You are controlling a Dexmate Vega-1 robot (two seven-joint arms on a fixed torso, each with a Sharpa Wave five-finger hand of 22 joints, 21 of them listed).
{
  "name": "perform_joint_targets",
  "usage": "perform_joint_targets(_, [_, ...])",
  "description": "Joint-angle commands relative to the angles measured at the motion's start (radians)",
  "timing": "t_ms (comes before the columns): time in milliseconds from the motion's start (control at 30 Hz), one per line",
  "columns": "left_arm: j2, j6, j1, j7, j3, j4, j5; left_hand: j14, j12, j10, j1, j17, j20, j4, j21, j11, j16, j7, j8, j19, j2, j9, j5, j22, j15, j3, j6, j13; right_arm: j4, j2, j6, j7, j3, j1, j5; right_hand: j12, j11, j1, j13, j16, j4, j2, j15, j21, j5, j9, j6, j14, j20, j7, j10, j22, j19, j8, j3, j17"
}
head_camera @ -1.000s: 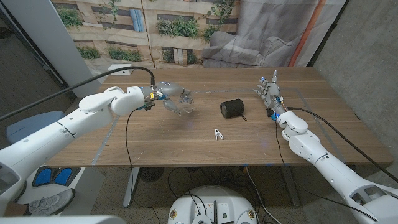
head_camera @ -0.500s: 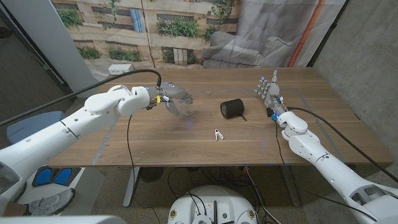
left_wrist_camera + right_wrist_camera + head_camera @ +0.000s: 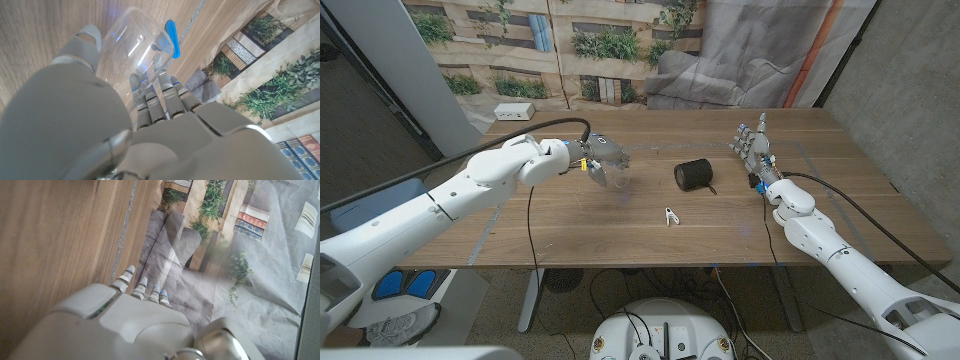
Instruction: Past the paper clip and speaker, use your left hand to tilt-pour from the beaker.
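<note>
My left hand [image 3: 603,156] grips the clear plastic beaker [image 3: 617,176], tipped to pour; my right hand [image 3: 752,146] waits with fingers spread, holding nothing.

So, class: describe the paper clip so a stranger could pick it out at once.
Start at the wooden table and find the black speaker lying near its middle. Just in front of it, nearer the robot, lies the paper clip: small, pale, alone on bare wood, unlike the clear beaker in the left hand.
</note>
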State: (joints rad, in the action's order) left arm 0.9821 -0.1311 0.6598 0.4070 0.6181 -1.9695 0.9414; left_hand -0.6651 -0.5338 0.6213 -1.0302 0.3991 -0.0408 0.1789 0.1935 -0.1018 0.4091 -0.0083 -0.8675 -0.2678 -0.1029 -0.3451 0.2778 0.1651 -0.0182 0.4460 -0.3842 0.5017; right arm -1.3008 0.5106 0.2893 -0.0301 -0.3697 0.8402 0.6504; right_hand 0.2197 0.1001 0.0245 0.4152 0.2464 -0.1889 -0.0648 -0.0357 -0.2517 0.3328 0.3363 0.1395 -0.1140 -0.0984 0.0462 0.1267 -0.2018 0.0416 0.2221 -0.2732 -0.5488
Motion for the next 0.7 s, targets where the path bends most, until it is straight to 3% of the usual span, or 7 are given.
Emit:
perform_joint_targets(33, [-0.02, 0.0, -0.022, 0.061, 0.034, -0.025, 0.136, -0.041, -0.01, 0.065, -0.038, 0.004, -0.023, -0.018, -0.002, -0.063, -0.007, 0.015, -0.012, 0.001, 0.254, -0.003, 0.005, 0.005, -0.174, 0.026, -0.013, 0.067, -0.001, 0.0, 0.0, 0.0, 0.0, 0.0, 0.0, 0.006, -0.003, -0.003, 0.005, 0.003, 0.0, -0.087, -0.02, -0.007, 0.006, 0.001, 0.007, -0.005, -0.006, 0.003, 0.009, -0.005, 0.001, 0.005, -0.007, -0.006])
perform_joint_targets(700, [-0.048, 0.003, -0.032, 0.131, 0.066, -0.056, 0.336, -0.038, -0.001, 0.054, -0.019, 0.005, -0.017, -0.021, -0.002, -0.054, -0.018, 0.021, -0.021, 0.003, 0.26, 0.005, 0.008, 0.006, -0.17, 0.033, 0.0, 0.073, -0.001, 0.0, -0.001, 0.0, 0.0, 0.0, 0.0, 0.006, -0.003, -0.003, 0.005, 0.003, 0.0, -0.087, -0.02, -0.007, 0.006, 0.001, 0.007, -0.005, -0.006, 0.003, 0.009, -0.005, 0.001, 0.005, -0.007, -0.006])
